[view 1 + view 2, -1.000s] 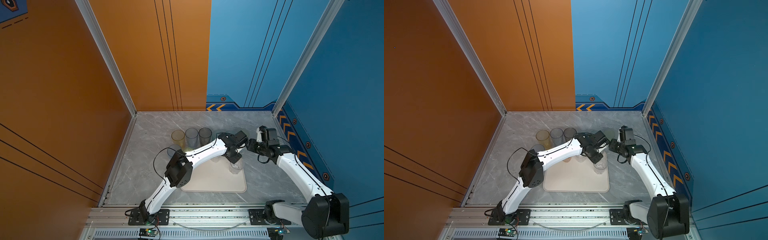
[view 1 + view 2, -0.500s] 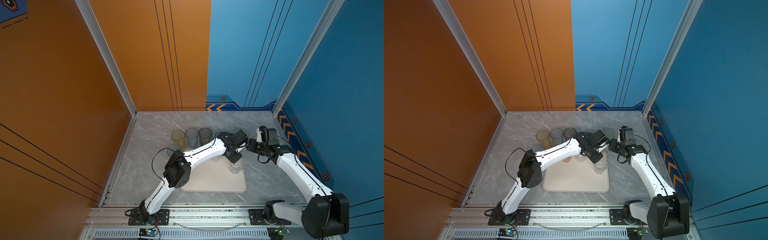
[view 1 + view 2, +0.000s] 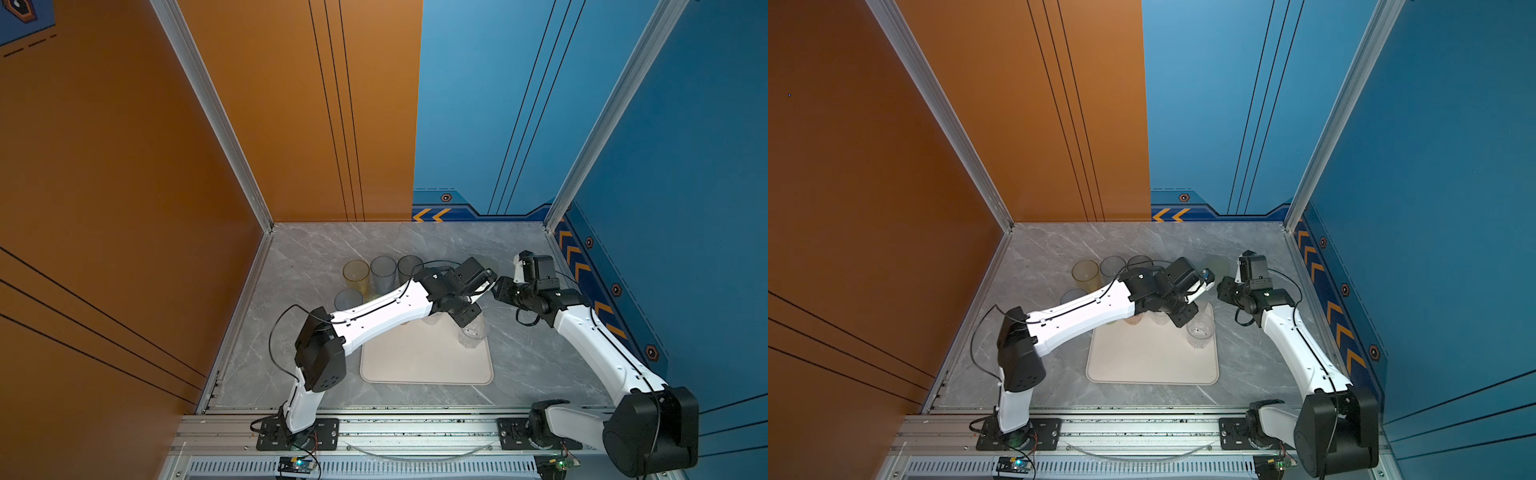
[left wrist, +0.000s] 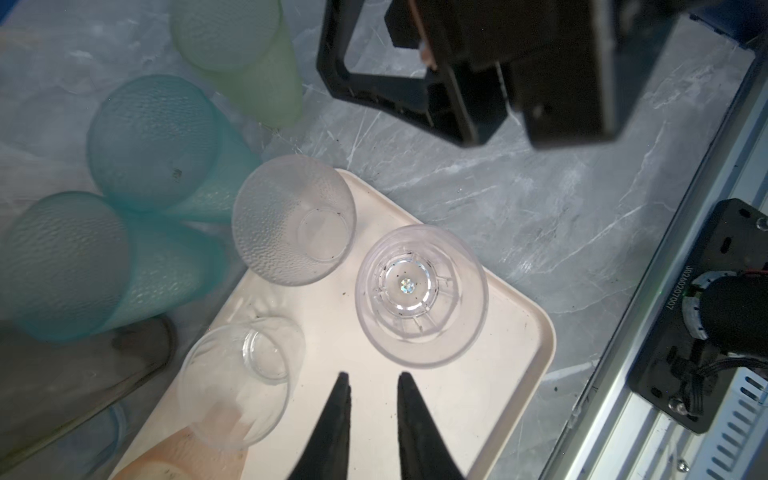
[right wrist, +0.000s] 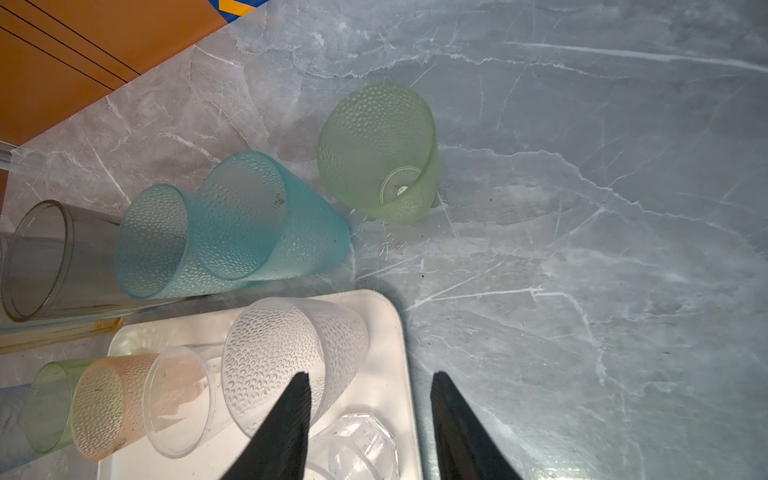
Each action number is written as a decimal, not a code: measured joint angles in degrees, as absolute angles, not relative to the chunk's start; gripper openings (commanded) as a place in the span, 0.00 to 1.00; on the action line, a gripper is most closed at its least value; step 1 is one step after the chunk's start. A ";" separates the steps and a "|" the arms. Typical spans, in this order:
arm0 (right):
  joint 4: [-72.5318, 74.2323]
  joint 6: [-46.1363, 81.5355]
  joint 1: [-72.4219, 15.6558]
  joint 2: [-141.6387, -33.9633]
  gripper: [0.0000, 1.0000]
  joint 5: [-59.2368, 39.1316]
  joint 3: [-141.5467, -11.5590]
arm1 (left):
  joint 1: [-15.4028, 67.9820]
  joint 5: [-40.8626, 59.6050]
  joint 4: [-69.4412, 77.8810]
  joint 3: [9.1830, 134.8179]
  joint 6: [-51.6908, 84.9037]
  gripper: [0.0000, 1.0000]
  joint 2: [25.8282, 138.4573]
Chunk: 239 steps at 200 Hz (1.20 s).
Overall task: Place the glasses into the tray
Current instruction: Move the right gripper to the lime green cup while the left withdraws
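The tray (image 3: pixel 415 365) lies on the table (image 3: pixel 316 257), nearest the arm bases. Take it as a dial, with 12 o'clock toward the far wall.

Five glasses stand upright in the tray, all in its far half. The cut tumbler (image 4: pixel 419 295) is at 2 o'clock by the right rim. The left gripper (image 4: pixel 372 382) hovers over the tray just short of this tumbler. Its jaws are a narrow gap apart, with nothing between them and touching nothing.

The other four line the far rim. The frosted tumbler (image 4: pixel 291 220) is in the 1 o'clock corner, just beside the cut tumbler. The clear tumbler (image 5: pixel 178 399) is at 12 and the pink tumbler (image 5: pixel 108 407) at 11. A lime tumbler (image 5: pixel 45 407) stands just beside the pink one, further toward 10.

The right gripper (image 5: pixel 370 378) hangs over the tray's 2 o'clock corner, above rim and bare table. Its jaws are well apart and empty.

The rest stand on the table beyond the far rim. Two teal tumblers (image 5: pixel 249 216) are close together at 12 to 1 o'clock. The green tumbler (image 5: pixel 378 153) stands alone at 1 o'clock, apart from them.

At 11 o'clock three tall tumblers form a row: yellow tumbler (image 3: pixel 356 272), blue tumbler (image 3: pixel 382 268) and grey tumbler (image 3: pixel 409 266). A short blue tumbler (image 3: pixel 348 299) is at 10 o'clock, nearer than the yellow one.
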State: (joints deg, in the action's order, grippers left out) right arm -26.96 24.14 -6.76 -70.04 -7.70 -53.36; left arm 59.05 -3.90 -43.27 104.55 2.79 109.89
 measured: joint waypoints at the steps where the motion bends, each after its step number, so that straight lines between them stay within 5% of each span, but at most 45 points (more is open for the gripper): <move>1: -26.96 24.12 -6.74 -70.04 0.46 -7.70 -53.41 | 59.05 -4.01 -43.11 104.29 2.79 0.23 109.62; 105: -31.66 20.51 -2.59 -83.37 0.35 -5.08 -67.20 | 42.11 -11.92 -23.24 69.08 10.20 0.27 74.78; 239: -34.28 20.08 -1.06 -98.06 0.29 -5.39 -78.48 | 39.70 -9.39 -20.32 66.02 11.66 0.26 75.07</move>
State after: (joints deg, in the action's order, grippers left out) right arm -34.28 20.08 -1.06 -98.06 -5.39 -78.48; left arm 39.70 -9.39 -20.32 66.02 11.66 75.07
